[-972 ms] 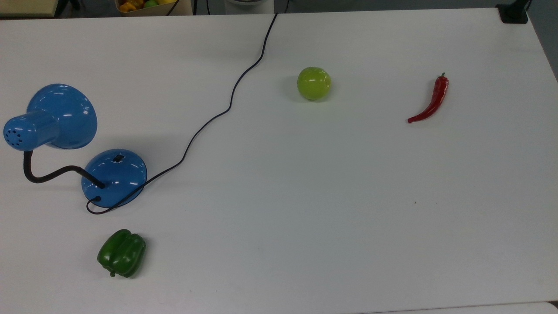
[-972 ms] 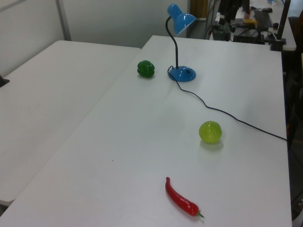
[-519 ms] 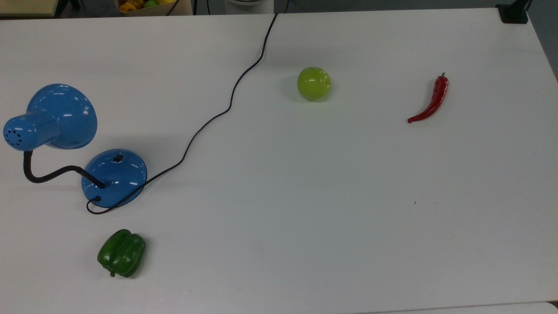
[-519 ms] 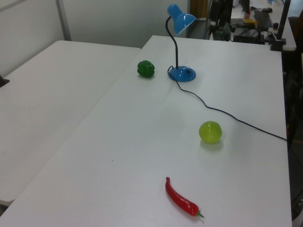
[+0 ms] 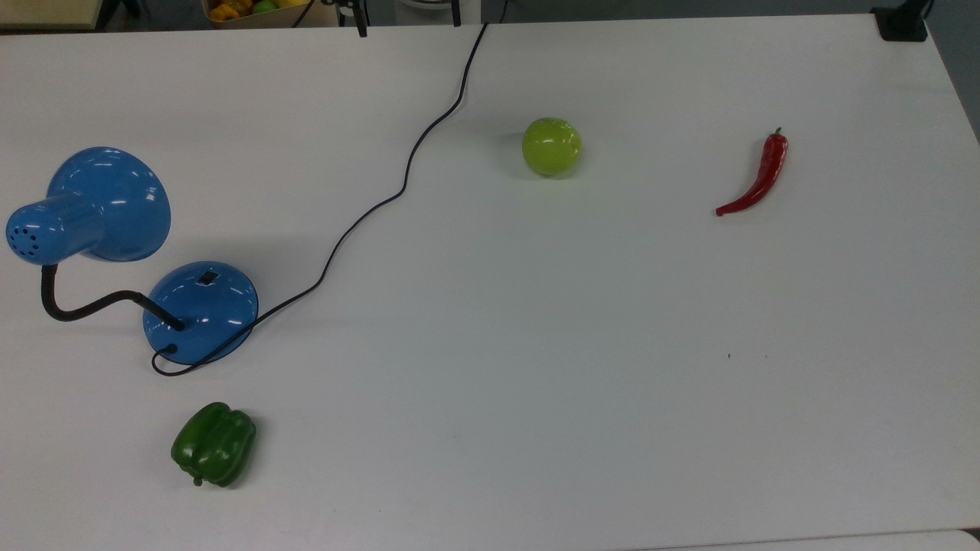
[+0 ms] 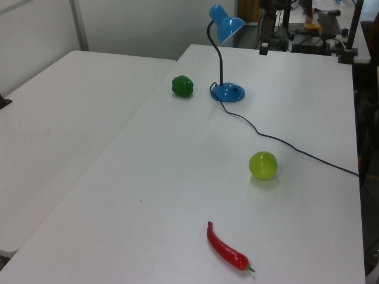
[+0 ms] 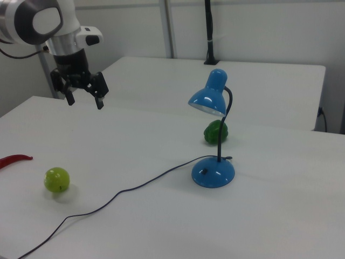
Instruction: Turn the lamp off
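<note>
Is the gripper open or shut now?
Open: in the right view the gripper hangs above the table with its two fingers clearly apart, holding nothing.

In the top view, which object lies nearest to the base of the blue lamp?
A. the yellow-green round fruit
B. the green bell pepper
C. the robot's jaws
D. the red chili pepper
B: in the top view the green bell pepper lies just below the lamp base, while the round fruit and the chili pepper sit far toward the top view's right.
</note>
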Robot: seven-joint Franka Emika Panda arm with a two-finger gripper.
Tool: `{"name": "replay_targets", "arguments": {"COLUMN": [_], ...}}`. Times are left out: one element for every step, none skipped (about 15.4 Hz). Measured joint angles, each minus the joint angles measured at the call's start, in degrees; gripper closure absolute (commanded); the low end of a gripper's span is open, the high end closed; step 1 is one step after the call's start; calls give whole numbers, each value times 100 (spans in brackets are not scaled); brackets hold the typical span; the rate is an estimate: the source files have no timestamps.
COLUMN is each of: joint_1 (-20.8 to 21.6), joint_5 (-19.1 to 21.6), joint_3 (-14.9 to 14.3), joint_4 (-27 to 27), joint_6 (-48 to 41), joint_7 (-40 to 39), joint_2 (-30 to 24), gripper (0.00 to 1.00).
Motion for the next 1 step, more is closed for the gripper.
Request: {"name": "replay_targets", "arguments": {"joint_1": [0], "joint_5": [-23], "joint_3": [-6], "joint_4": [-9], "joint_6": [28], "joint_7": [-47], "joint_2": [6], "gripper": [0]}}
